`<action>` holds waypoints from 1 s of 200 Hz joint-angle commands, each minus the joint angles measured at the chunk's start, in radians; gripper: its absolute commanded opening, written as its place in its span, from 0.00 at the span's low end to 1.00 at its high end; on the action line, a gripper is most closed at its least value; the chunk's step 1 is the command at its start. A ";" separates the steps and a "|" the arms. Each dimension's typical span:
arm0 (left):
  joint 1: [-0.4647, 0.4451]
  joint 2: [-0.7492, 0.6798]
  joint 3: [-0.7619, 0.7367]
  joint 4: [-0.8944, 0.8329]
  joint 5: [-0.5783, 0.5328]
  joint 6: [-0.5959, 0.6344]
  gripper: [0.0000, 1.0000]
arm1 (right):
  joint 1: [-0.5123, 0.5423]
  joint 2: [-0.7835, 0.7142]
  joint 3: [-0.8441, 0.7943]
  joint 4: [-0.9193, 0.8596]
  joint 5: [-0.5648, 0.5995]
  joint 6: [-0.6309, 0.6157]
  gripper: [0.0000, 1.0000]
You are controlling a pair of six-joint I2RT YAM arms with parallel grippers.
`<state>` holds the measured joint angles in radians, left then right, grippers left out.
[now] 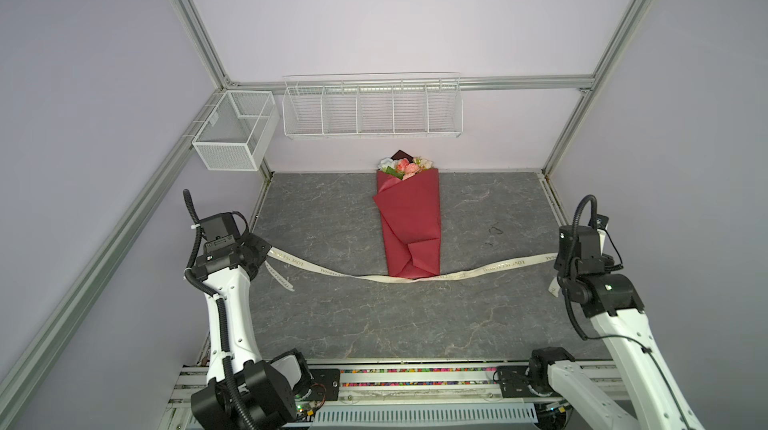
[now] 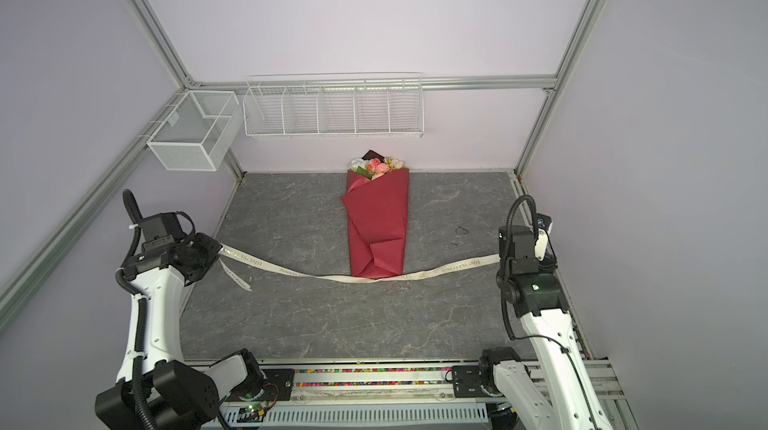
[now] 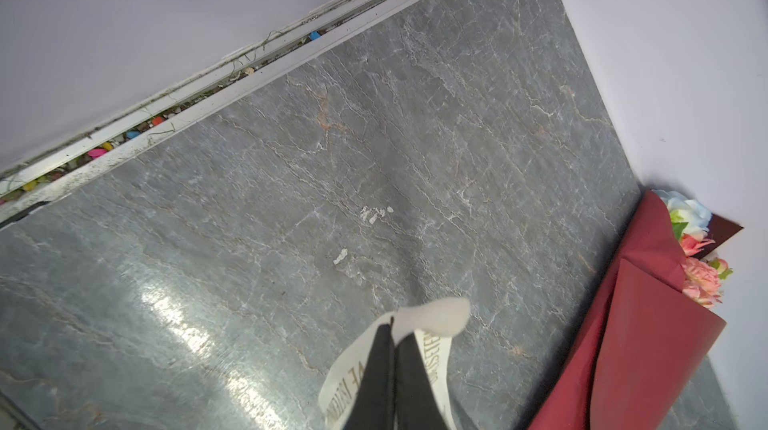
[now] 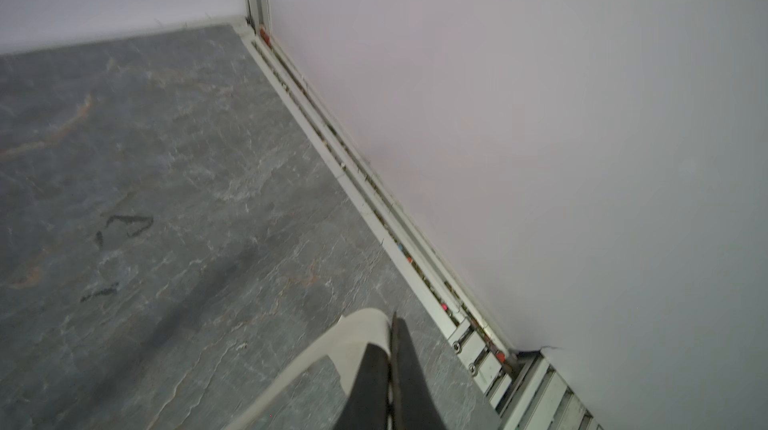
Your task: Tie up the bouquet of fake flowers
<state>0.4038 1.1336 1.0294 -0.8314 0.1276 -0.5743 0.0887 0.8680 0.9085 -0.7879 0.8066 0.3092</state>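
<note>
Left gripper (image 1: 265,252) and right gripper (image 1: 559,262) each clamped a ribbon (image 1: 399,279) end in both top views. The bouquet of fake flowers (image 1: 409,228) lay midway between them on the counter (image 1: 353,324), long axis crossing the ribbon. Wrist views: both pinches confirmed.

Pale lilac walls (image 1: 395,25) close the space on three sides, framed by aluminium rails (image 1: 519,82). The work surface is a grey, veined, stone-look tabletop (image 1: 332,324), glossy enough to carry a bright glare patch (image 3: 183,320). A white wire rack (image 1: 340,116) with five compartments hangs on the back wall. A white mesh basket (image 1: 226,154) hangs beside it at the left corner.
</note>
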 commanded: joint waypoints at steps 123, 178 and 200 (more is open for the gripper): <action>0.025 -0.102 -0.066 0.079 -0.107 -0.009 0.00 | -0.124 0.015 0.011 -0.016 -0.222 0.098 0.13; 0.025 -0.135 -0.098 0.100 0.001 -0.051 0.00 | -0.089 0.055 -0.197 0.179 -0.859 0.268 0.17; 0.026 -0.135 -0.104 0.104 0.130 -0.027 0.00 | -0.084 0.005 -0.264 0.191 -0.962 0.293 0.35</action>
<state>0.4255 1.0073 0.9424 -0.7395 0.1226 -0.6079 -0.0036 0.9283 0.7170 -0.6437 0.0940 0.5240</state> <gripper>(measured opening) 0.049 0.257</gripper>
